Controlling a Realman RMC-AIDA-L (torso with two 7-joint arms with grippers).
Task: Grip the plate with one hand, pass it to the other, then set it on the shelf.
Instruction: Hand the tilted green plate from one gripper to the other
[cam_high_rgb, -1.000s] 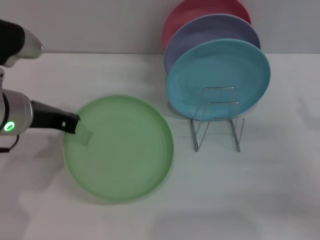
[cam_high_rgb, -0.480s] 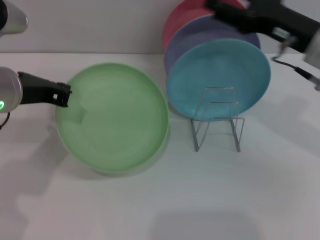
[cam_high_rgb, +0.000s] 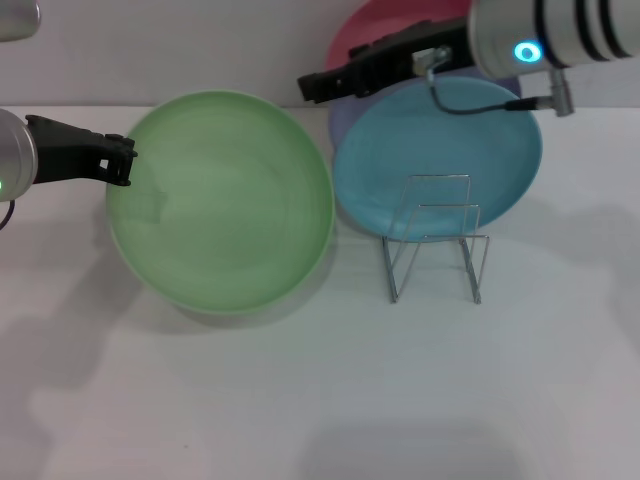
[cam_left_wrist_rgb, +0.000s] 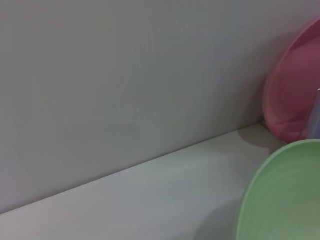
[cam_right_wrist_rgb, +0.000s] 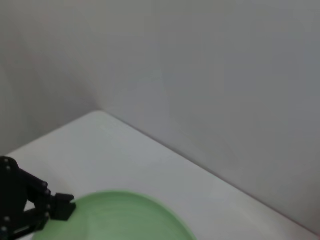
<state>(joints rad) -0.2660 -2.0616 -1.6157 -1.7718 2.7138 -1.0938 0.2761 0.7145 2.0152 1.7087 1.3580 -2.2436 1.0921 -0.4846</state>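
Note:
The light green plate (cam_high_rgb: 222, 200) is held off the table, tilted, its face toward me. My left gripper (cam_high_rgb: 127, 160), green-lit, is shut on the plate's left rim. My right gripper (cam_high_rgb: 306, 88), on the white arm with the cyan light, reaches in from the upper right; its tip is just above the plate's upper right rim. The wire shelf (cam_high_rgb: 435, 240) stands to the right of the plate. The plate also shows in the left wrist view (cam_left_wrist_rgb: 285, 195) and the right wrist view (cam_right_wrist_rgb: 115, 217), where the left gripper (cam_right_wrist_rgb: 62, 207) grips its edge.
A teal plate (cam_high_rgb: 440, 155) leans in the shelf, with a lavender plate (cam_high_rgb: 345, 120) and a pink plate (cam_high_rgb: 365, 35) behind it against the back wall. The pink plate also shows in the left wrist view (cam_left_wrist_rgb: 292, 95). White tabletop lies in front.
The left gripper has lifted the green plate up and back off the table. The right arm has come in from the right and swept left over the stacked plates toward the green plate's rim.

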